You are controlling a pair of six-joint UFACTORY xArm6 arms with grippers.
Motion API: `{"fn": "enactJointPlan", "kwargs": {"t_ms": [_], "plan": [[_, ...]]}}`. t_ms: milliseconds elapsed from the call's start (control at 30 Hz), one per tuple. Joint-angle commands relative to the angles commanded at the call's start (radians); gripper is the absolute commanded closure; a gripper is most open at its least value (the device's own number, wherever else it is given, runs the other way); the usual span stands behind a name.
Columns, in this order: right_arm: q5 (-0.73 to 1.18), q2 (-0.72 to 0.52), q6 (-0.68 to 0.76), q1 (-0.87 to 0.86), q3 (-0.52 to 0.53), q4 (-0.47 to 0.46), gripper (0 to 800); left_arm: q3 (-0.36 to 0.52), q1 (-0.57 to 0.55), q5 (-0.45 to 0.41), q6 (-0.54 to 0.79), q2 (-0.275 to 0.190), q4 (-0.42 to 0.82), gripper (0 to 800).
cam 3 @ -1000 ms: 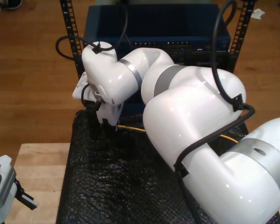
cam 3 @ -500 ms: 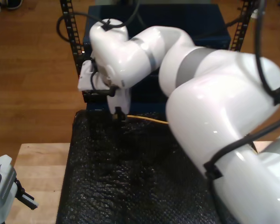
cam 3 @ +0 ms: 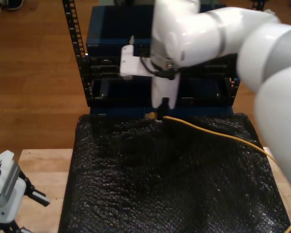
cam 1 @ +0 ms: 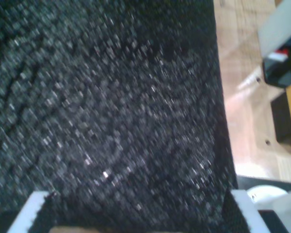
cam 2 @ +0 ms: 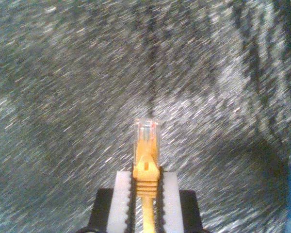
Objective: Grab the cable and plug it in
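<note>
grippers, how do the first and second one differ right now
My second gripper is shut on the yellow cable, its clear plug sticking out past the pads; my first gripper holds nothing. The second's fingers are pressed close together, while the first's fingers stand wide apart. In the exterior view the second hangs near the blue rack. Only the second is over the black mat.

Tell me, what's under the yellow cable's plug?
The black bubbly mat lies under the plug that my second gripper holds. The mat covers whatever is beneath it.
</note>
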Motion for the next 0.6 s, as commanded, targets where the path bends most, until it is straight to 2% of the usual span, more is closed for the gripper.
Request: {"fn": "enactJointPlan", "kwargs": {"t_ms": [167,400,600], "plan": [[0.002,-0.112,-0.031,-0.008,0.095,0.002,797,-0.017,-0.041,0.066,0.0,-0.002,-0.074,0],[0.034,-0.227,-0.04,-0.028,0.172,0.008,797,-0.046,-0.048,0.081,0.0,-0.002,-0.11,0],[0.06,-0.276,-0.101,-0.068,0.196,0.107,797,-0.083,-0.08,0.101,-0.008,0.006,-0.12,0]]}}
